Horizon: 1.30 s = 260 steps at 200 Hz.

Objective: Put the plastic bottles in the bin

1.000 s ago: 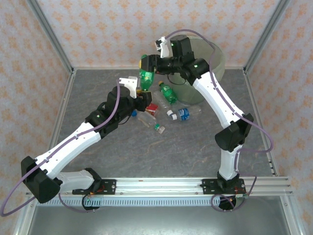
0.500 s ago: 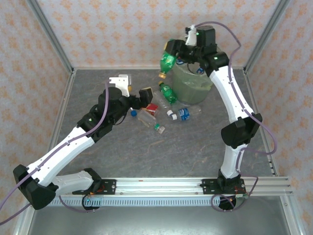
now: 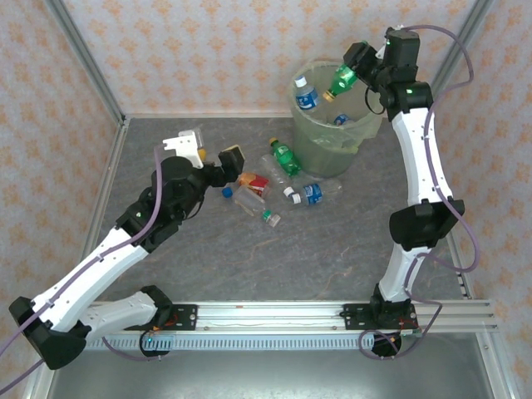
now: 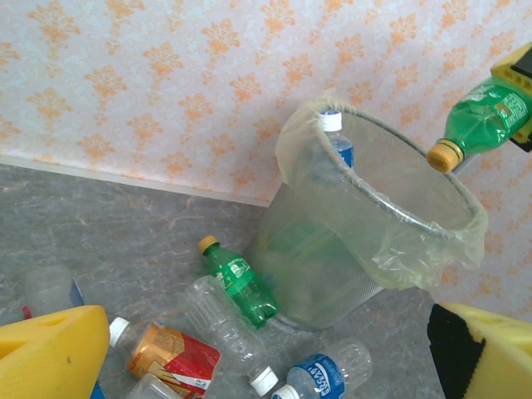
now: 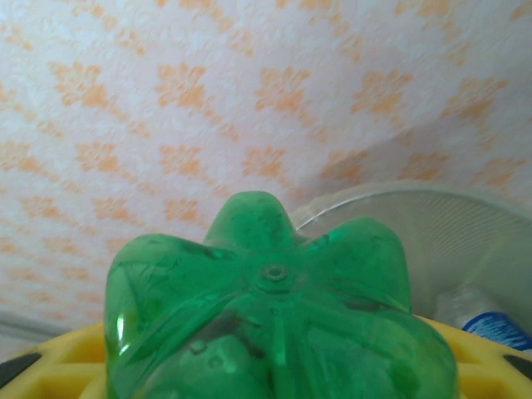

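1 green plastic bottle (image 3: 341,81) clamped in right gripper (image 3: 356,66), translucent round bin (image 3: 332,156) below; left gripper (image 3: 216,158) gaping; near rim, risking bounce-out.

This was probably a robot test cell in a lab: a grey tabletop (image 3: 249,266) enclosed by patterned wall panels (image 3: 191,50) on aluminium posts (image 3: 87,58), with a left arm (image 3: 108,258) and a right arm (image 3: 420,166) bolted to a metal rail (image 3: 274,312).

We see a grey marbled table (image 3: 274,266) walled with pale paper bearing orange motifs (image 3: 191,50). Metal posts (image 3: 89,60) rise at its far corners, and a metal rail (image 3: 274,312) runs along its near edge.
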Motion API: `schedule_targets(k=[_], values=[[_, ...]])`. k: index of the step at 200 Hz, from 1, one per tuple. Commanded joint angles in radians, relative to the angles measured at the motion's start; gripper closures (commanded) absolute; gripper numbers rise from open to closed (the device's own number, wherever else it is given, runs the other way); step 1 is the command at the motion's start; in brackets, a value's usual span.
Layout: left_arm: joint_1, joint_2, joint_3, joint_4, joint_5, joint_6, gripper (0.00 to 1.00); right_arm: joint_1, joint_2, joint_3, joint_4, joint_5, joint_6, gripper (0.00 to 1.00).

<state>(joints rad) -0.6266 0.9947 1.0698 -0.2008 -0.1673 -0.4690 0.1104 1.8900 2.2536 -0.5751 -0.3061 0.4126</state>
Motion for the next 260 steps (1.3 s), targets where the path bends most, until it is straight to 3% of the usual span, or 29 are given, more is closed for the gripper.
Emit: schedule_targets(k=[1,71,205,228,236,247,260], values=[[-0.002,-0.030,-0.015,-0.038,-0.045,-0.026,0.01,0.006,0.009,0.061,0.028,0.145,-0.064,0.53],[0.001,-0.038,-0.022,-0.070,-0.097,-0.046,0.01,0.051,0.028,-0.034,0.010,0.129,-0.103,0.50],[0.005,-0.047,-0.032,-0.068,-0.093,-0.049,0.01,0.159,0.037,-0.133,0.027,0.251,-0.214,0.47],[0.007,-0.045,-0.034,-0.068,-0.091,-0.049,0.01,0.173,0.039,-0.137,0.021,0.230,-0.229,0.35],[0.007,-0.044,-0.035,-0.066,-0.090,-0.048,0.01,0.178,0.038,-0.136,0.017,0.229,-0.233,0.24],[0.007,-0.047,-0.037,-0.065,-0.088,-0.051,0.01,0.181,0.034,-0.135,0.013,0.225,-0.232,0.01],[0.008,-0.046,-0.040,-0.064,-0.087,-0.054,0.01,0.181,0.027,-0.134,0.014,0.229,-0.231,0.00]])
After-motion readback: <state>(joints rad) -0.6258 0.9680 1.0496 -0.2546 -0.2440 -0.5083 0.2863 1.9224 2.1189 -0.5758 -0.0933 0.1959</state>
